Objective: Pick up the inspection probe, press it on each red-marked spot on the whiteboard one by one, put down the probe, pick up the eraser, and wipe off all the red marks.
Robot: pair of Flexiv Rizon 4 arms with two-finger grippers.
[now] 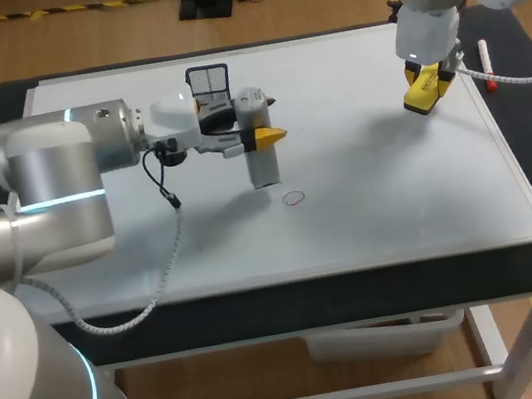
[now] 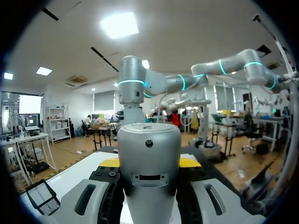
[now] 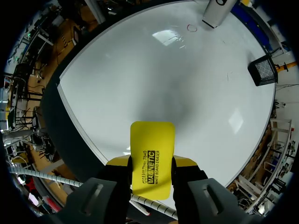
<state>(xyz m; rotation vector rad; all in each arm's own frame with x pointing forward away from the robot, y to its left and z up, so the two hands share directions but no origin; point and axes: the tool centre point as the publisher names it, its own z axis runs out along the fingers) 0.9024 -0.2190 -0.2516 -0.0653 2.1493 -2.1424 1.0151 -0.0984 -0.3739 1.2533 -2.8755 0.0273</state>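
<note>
**Probe upright beside the red ring**

The grey cylindrical probe (image 1: 260, 160) was held upright above the white whiteboard (image 1: 399, 209), with a small red ring (image 1: 293, 197) just near-right of its foot. The left pincer (image 1: 258, 138) clenched its upper barrel. It looked rigid, smooth and light, so a mid-barrel grip suited it. Far right, the right pincer (image 1: 425, 93) gripped the yellow eraser (image 3: 152, 156).

Open whiteboard (image 1: 359, 144) lies between probe (image 1: 259, 155) and eraser (image 1: 423, 92); mesh basket (image 1: 208, 79) behind probe.

My probe (image 1: 258, 145) is pale grey, my eraser (image 3: 152, 158) bright yellow with black lettering. The whiteboard (image 1: 376, 192) is white, bearing one red ring (image 1: 293, 197); the basket (image 1: 208, 79) is black mesh.
</note>
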